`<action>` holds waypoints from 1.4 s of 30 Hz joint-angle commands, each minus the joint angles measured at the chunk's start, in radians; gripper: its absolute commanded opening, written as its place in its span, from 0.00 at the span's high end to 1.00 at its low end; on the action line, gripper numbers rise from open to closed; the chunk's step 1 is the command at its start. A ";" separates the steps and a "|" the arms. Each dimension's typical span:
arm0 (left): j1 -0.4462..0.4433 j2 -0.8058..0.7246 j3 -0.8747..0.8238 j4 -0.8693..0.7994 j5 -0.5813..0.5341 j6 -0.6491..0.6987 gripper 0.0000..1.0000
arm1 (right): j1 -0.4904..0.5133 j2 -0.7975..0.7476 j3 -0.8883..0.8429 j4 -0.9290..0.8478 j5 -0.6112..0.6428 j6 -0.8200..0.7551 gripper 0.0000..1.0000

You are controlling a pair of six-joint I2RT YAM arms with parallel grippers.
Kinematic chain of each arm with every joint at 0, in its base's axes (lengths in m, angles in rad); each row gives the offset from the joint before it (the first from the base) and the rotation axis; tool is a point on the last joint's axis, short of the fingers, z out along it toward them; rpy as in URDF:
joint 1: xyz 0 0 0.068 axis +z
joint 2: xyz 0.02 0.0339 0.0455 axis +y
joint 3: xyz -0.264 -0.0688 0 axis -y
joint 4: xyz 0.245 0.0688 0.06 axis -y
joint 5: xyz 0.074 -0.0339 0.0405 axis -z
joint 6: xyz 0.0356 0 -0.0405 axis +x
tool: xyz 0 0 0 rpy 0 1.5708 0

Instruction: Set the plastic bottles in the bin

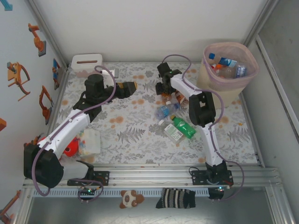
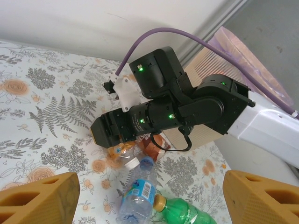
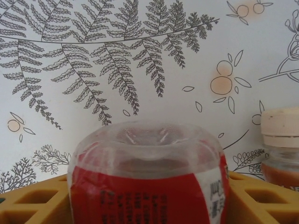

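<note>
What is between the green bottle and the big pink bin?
In the top view, the right arm's black elbow reaches across that stretch, between the green bottle and the bin, above the flowery tablecloth.

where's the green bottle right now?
Top view, right of centre on the table: the green bottle lies on its side between a clear white-capped bottle and the right arm.
</note>
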 commanded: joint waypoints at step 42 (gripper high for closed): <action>0.029 -0.072 -0.060 0.066 -0.010 -0.033 0.21 | -0.165 -0.595 0.181 -0.028 0.051 0.029 0.41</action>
